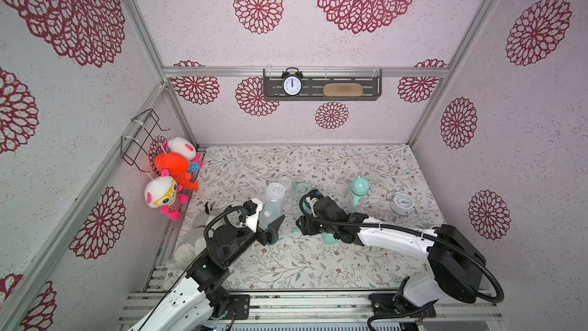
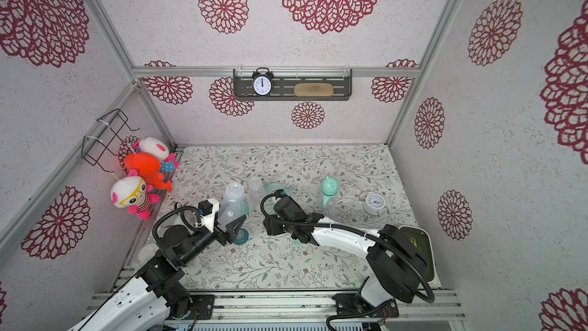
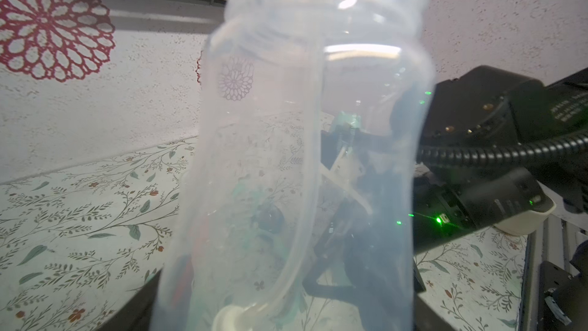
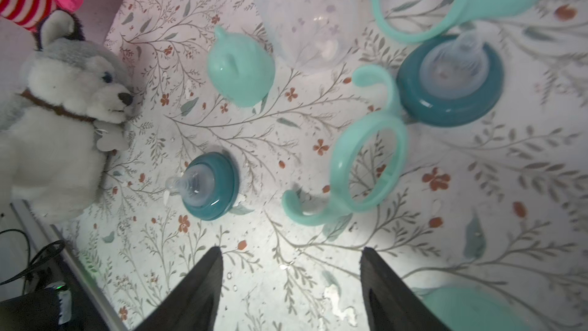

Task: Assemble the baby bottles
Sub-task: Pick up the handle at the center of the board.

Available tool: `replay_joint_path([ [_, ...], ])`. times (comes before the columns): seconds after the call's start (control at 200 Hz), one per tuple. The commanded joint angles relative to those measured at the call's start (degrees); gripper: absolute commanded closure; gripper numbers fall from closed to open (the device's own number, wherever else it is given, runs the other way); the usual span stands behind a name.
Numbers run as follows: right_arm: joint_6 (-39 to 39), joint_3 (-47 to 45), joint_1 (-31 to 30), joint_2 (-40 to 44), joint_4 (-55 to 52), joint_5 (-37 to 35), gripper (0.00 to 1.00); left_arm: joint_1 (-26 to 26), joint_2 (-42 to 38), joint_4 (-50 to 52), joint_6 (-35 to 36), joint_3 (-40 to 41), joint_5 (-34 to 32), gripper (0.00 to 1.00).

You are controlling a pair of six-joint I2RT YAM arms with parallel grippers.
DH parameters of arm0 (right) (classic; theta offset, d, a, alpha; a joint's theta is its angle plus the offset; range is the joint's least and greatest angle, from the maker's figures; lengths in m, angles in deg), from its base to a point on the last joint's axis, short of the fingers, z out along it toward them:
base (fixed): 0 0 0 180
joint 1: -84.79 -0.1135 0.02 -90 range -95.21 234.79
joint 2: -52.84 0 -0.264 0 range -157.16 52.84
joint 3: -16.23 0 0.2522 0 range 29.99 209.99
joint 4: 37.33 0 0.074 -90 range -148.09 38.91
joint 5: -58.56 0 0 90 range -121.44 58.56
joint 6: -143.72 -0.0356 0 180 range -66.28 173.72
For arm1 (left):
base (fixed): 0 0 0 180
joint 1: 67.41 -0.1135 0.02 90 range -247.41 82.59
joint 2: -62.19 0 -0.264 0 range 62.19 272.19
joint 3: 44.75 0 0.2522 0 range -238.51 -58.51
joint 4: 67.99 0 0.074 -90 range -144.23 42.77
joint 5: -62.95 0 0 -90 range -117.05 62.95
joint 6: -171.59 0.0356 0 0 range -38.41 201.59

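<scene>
Holding a clear bottle [image 1: 273, 200] neck up in the left gripper [image 1: 274, 224], fingers wide around its lower part. Up close in the left wrist view, filling the middle: that clear bottle [image 3: 302, 154], bare at the neck.

Hovering over the flowery mat [image 1: 286, 265] with the right gripper [image 4: 291, 251], fingers spread well apart, nothing between them. Under it on the mat: a mint ring [image 4: 366, 167] with two handles, right beside a dark teal collar [image 4: 450, 81] with a see-through nipple in it. Over that collar, blurred, the other mint ring [image 4: 445, 1]. Off by itself, nearer a plush dog [image 4: 63, 116], a second teal collar [image 4: 211, 186] with its own nipple. Next to a second clear bottle [image 4: 305, 27], a mint cap [image 4: 241, 70] with little ears. By one finger, at the edge of the right wrist view, part of the other mint cap [image 4: 471, 307].

Farther to the right in both top views, a finished bottle [image 1: 359, 192] standing with its cap on, near a small white clock [image 1: 402, 203].
</scene>
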Motion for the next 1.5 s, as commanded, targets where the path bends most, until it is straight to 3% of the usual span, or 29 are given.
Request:
replay_joint_path([
  [0.0, -12.2, -3.8, -2.3, 1.8, 11.6, -2.0, 0.30, -0.4, 0.0, -2.8, -0.5, -1.6, 0.9, 1.00],
  [0.255, -24.4, -12.0, -4.3, -0.1, 26.4, -7.4, 0.36, -0.3, -0.6, -1.9, -0.5, -1.8, 1.1, 1.00],
  [0.59, -33.6, -11.9, -6.6, -12.6, 41.4, -8.4, 0.39, -0.3, -1.1, -0.8, -0.5, -2.4, 1.3, 1.00],
  [1.121, -36.2, -14.0, -8.6, -11.6, 37.1, -17.0, 0.38, -0.3, -1.6, -0.5, -0.4, -2.2, 1.3, 1.00],
  [1.496, -35.9, -14.8, -5.1, -14.6, 43.6, -14.6, 0.39, -0.3, -1.0, -1.1, -0.8, -2.0, 1.6, 1.00],
])
